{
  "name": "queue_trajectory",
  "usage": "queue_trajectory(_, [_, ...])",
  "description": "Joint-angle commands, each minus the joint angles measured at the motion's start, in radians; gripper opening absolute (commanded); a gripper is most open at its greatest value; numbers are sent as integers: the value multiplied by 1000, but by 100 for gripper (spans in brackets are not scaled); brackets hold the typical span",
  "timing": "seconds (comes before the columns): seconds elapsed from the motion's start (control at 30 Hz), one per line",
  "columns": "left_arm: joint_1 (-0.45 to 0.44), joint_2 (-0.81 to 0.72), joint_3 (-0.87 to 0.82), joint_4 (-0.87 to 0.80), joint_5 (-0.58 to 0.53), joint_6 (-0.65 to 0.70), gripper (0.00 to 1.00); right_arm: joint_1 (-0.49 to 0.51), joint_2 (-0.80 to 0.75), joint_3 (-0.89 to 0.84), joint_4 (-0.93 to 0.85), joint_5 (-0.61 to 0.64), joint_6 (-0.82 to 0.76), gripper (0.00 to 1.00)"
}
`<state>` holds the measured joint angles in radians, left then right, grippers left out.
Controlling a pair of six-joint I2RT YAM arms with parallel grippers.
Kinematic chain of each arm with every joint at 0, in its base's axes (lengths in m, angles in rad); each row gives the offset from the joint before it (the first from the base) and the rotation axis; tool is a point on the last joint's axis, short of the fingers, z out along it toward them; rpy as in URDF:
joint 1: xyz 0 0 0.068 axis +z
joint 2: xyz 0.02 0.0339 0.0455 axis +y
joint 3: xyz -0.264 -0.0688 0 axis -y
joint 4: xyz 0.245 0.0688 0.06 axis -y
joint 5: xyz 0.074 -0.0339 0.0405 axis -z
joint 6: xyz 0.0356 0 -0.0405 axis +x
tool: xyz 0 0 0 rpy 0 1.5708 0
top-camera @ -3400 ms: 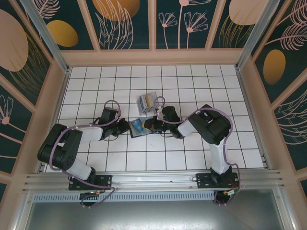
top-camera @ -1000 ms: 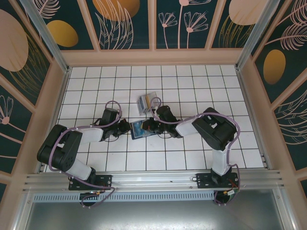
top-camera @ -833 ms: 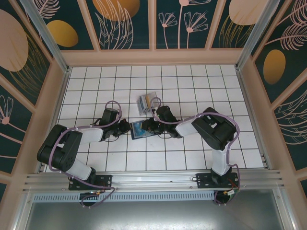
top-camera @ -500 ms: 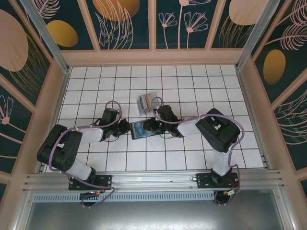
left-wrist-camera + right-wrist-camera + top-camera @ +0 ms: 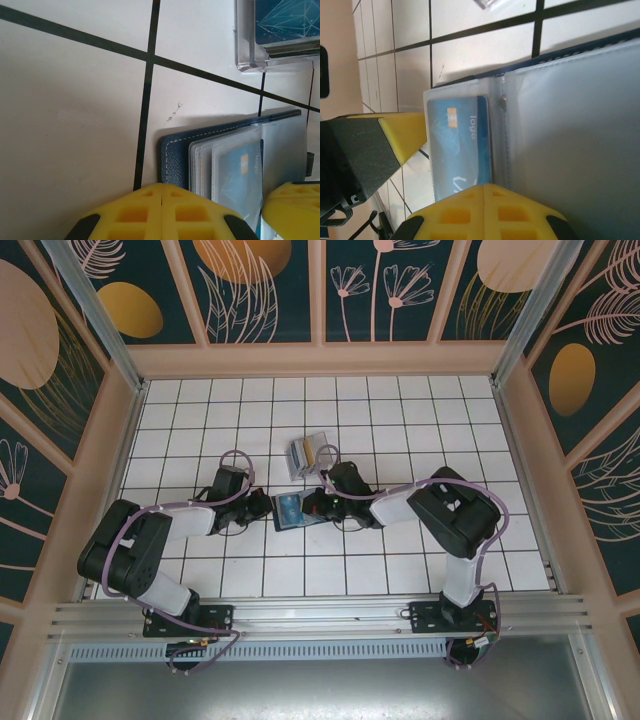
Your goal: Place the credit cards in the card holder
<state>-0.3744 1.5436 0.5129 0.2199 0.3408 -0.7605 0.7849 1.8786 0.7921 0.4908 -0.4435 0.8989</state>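
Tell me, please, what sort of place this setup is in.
Probably a purpose-built robot test cell, not a lived-in room: a white tiled floor boxed in by wood-framed panels printed with leaves, with the left arm and right arm bolted to an aluminium rail.

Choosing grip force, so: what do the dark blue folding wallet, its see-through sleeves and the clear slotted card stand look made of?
The dark blue folding wallet: likely leather or imitation, matte pebbled grain, pale stitching along the edge. Its see-through sleeves: soft plastic film, hazy and glossy. The clear slotted card stand: rigid clear plastic, perhaps acrylic, thick glassy walls.
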Motion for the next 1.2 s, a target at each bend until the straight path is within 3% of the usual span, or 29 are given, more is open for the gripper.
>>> queue_trajectory(0.0, [-10,26,-6,-55,10,21,8,11,27,17,71,-43,14,3])
queue_trajectory(0.1, [-11,11,-8,-64,-6,23,9,12,20,28,62,-57,0,4])
queue_trajectory(0.2, [-5,3,2,-74,52,20,17,7,-25,14,25,-32,-29,9])
queue_trajectory(0.37, [10,-62,-12,-105,60,15,23,-3,-159,17,-216,123,-191,18])
queue_trajectory(0.57, [23,-79,-23,-89,127,-15,37,-45,-301,-24,-366,249,-351,31])
queue_trajectory(0.7, [22,-74,-35,-66,138,-22,47,-80,-312,-27,-421,285,-376,40])
queue_trajectory(0.9, [23,-82,-40,-74,121,-8,49,-76,-260,-4,-485,357,-425,40])
queue_trajectory(1.17, [23,-51,-48,-37,151,-11,48,-70,-149,23,-418,181,-370,37])
